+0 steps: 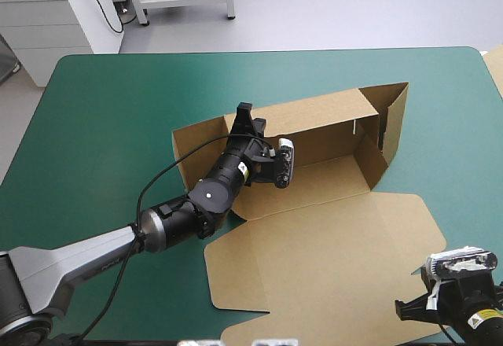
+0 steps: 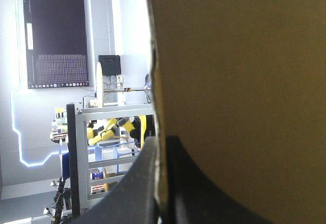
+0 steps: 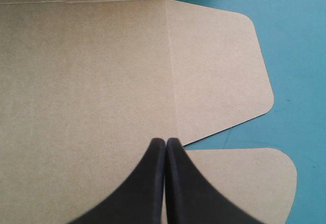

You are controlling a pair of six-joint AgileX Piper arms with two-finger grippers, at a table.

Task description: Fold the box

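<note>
The brown box (image 1: pixel 330 236) sits mid-desk (image 1: pixel 102 110) with its long axis running left to right and its right end angled a little toward the far edge. Its far wall and both end walls stand up, and the lid lies flat on the near side, toward the robot. The left claw (image 1: pixel 244 118) has reached across the tray and pinches the top edge of the far wall near its left end. In its own wrist view the board (image 2: pixel 239 81) stands between the two black fingers (image 2: pixel 175 183), all but closed on it. The right claw (image 3: pixel 165 142) is pressed together and empty, over the lid's near right corner beside a rounded flap. The walls therefore lie beyond the left claw's wrist and well away from the right one. Tucking the left end probably falls to the left arm, with the right better placed for the lid.
</note>
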